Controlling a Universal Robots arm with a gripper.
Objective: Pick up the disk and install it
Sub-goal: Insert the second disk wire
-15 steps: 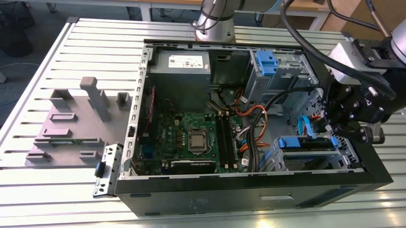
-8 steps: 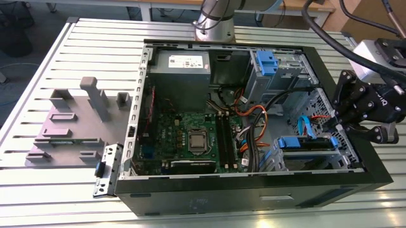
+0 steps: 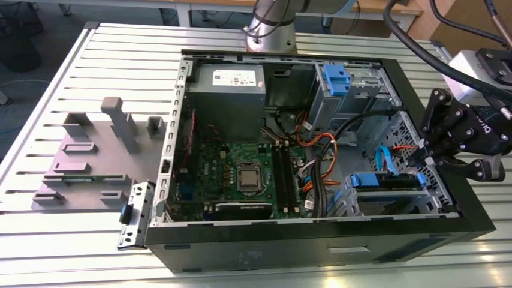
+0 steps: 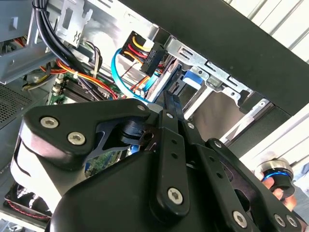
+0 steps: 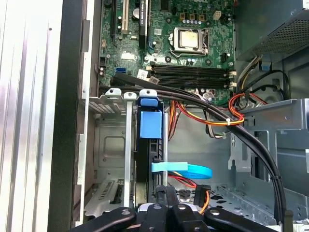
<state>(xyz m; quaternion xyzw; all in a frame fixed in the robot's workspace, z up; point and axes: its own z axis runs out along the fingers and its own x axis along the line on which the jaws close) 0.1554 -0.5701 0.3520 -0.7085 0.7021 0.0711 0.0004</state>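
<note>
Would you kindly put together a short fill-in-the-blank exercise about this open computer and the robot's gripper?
1. The open computer case rests on a slotted metal ____.
2. The carrier bracket framing the disk is coloured ____.
3. In the exterior view, the gripper hangs at the case's ____ side.
4. The processor socket sits on the green ____.

Missing words: table; blue; right; motherboard.

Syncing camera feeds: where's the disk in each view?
Exterior view: disk in the drive cage, toward the exterior view's right.
First wrist view: disk edge-on in the cage slot.
Second wrist view: disk, blue edge by the cage rail.
Shared landmark: light-blue cable.
</note>
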